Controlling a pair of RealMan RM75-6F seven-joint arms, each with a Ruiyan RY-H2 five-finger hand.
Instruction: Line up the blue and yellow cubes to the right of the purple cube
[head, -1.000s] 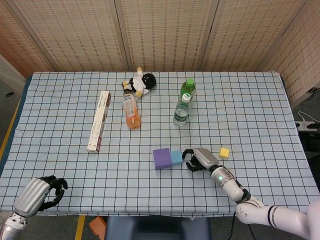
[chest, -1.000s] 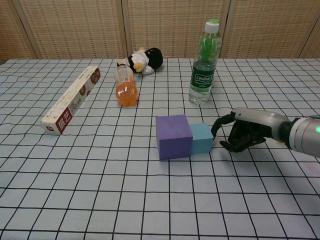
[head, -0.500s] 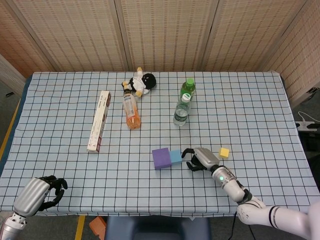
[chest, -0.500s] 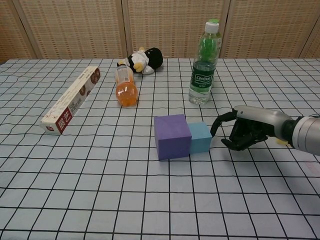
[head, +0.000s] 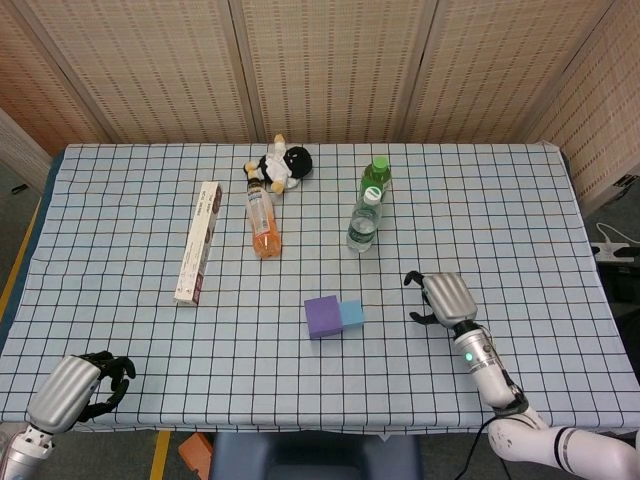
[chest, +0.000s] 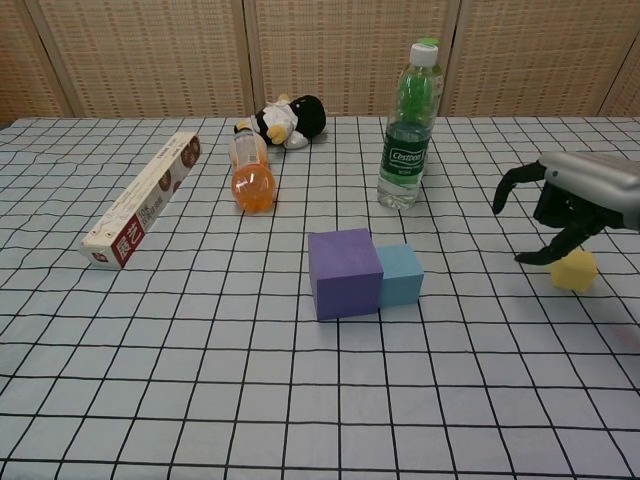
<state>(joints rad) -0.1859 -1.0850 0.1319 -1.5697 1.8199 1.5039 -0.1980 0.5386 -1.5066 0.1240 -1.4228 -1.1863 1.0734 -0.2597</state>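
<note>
The purple cube (head: 322, 317) (chest: 345, 272) sits mid-table with the blue cube (head: 351, 314) (chest: 401, 275) touching its right side. The small yellow cube (chest: 574, 270) lies farther right on the cloth; in the head view my right hand hides it. My right hand (head: 446, 296) (chest: 578, 196) hovers over the yellow cube with its fingers (chest: 556, 243) spread and arched down beside it, holding nothing. My left hand (head: 78, 388) rests at the near left table corner with fingers curled in on nothing; the chest view does not show it.
A long white box (head: 197, 242) (chest: 140, 200) lies at the left. An orange bottle (head: 262, 220) (chest: 250, 175) lies beside a plush toy (head: 281, 165) (chest: 285, 120). Two upright bottles (head: 368, 205) (chest: 407, 130) stand behind the cubes.
My right hand left the blue cube, moved right and came over the yellow cube with its fingers opened wider. The purple and blue cubes shifted slightly left earlier. The left hand stayed put.
</note>
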